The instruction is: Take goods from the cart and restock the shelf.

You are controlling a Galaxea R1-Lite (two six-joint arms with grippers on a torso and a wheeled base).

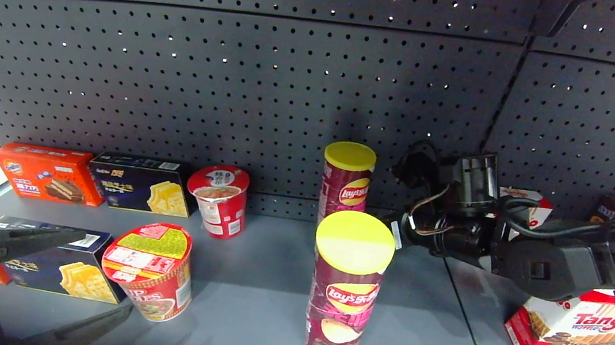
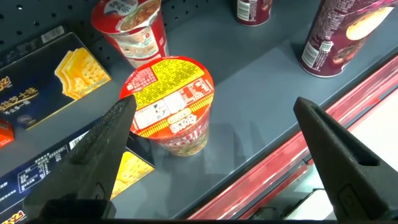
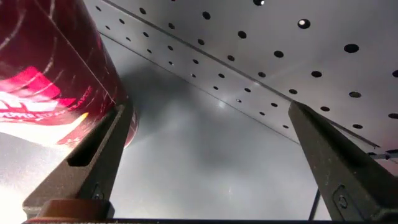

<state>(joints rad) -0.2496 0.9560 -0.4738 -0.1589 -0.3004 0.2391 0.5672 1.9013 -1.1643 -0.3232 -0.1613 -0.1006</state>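
- Front chip can [image 1: 349, 293]: a tall maroon tube with a yellow lid, standing upright on the grey shelf [image 1: 260, 283] near its front edge. Its label carries a round logo above a picture of chips.
- Rear chip can [image 1: 347, 180]: the same kind, upright directly behind the front chip can, against the back panel.
- Right end effector [image 3: 208, 118]: just behind and to the right of the front chip can, with its fingers spread wide and nothing held. A maroon can wall stands just beside one finger; which can it is cannot be told.
- Left end effector [image 2: 211, 112]: well to the left of the front chip can, spread wide and empty, hovering by the front noodle cup [image 1: 149, 267].
- Left of the front chip can: the red front noodle cup with a yellow and red printed lid, a smaller rear noodle cup [image 1: 218, 200], two dark cracker boxes [image 1: 141, 182], and an orange box [image 1: 47, 172].
- Right of the front chip can: a red and white wafer box [image 1: 574, 324].
- Behind everything: a dark perforated back panel [image 1: 236, 89].
- The shelf has a red front strip [image 2: 261, 180].
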